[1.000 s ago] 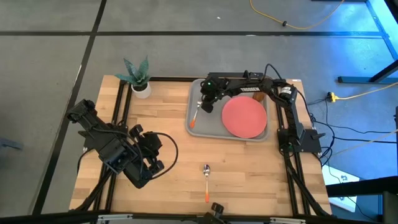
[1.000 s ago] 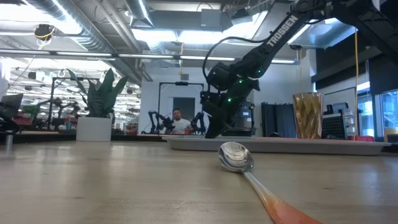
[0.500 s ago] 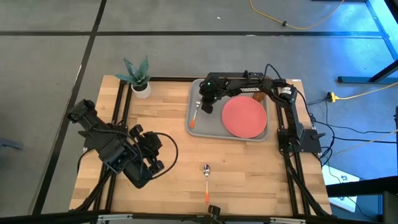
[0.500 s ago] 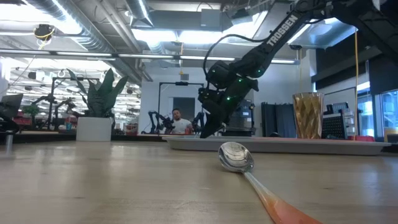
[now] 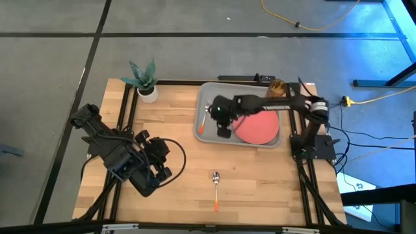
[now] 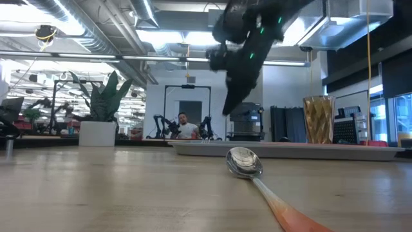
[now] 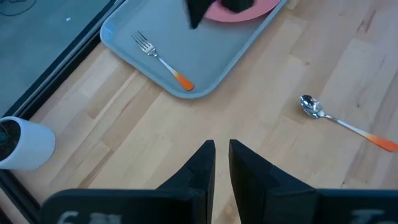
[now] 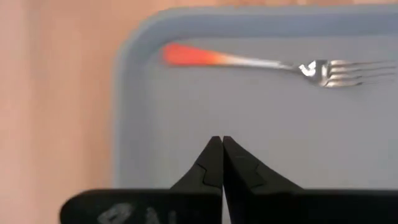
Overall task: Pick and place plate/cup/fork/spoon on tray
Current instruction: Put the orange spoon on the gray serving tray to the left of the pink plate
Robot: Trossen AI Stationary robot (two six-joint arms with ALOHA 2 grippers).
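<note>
Right gripper point(image 5: 223, 129) hovers shut, seemingly just beside fork point(image 5: 204, 118)

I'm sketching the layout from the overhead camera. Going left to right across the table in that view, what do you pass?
Left hand → potted plant → fork → spoon → plate → cup.

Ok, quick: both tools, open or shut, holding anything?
Left tool: slightly open, empty, parked over the table.
Right tool: shut, empty, above the tray.
</note>
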